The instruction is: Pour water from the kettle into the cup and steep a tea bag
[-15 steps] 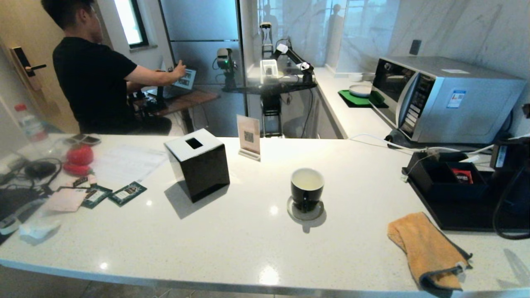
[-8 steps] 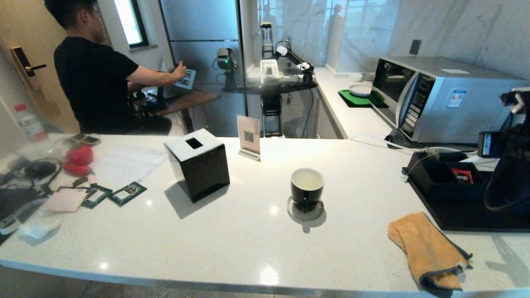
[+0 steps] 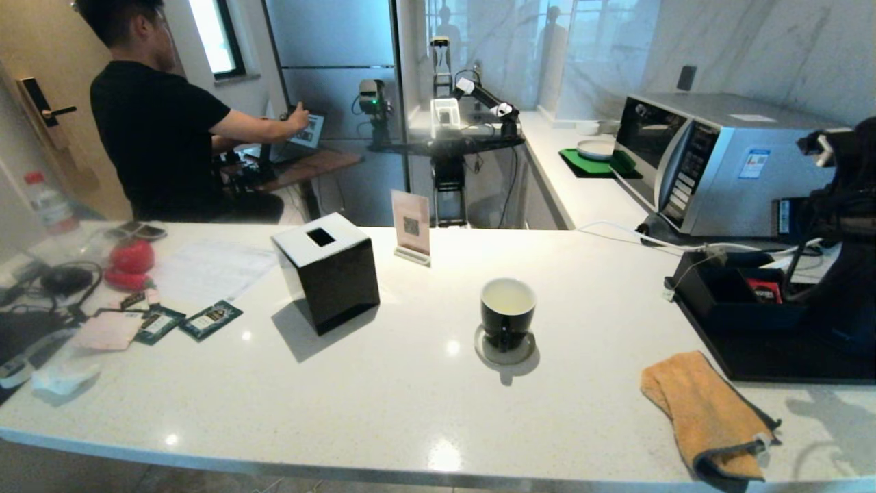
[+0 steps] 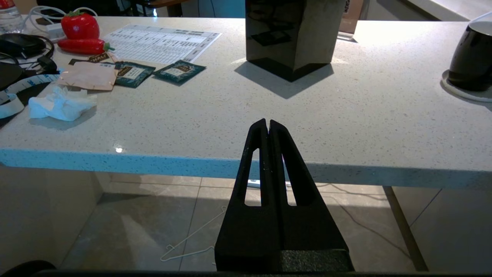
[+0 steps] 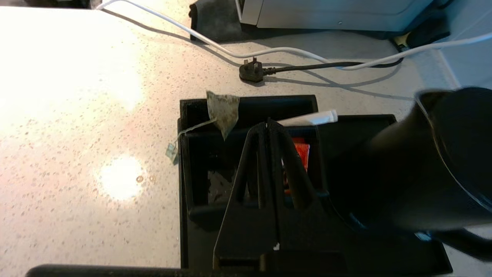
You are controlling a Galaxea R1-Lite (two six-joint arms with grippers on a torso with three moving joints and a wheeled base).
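I see my right gripper (image 5: 268, 122) pinched empty above the black organiser (image 5: 246, 161), tea bag (image 5: 223, 111) at its eleven o'clock; kettle (image 5: 430, 161) beside; left gripper (image 4: 268, 124) pinched, parked; cup (image 3: 507, 311) mid-counter.

Bright glare on countertop (image 5: 57, 57)

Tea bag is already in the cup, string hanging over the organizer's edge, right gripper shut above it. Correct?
Not quite. The tea bag is perched on the black organizer rim, not in the cup; the right wrist view shows it. String and shut right gripper are as stated.
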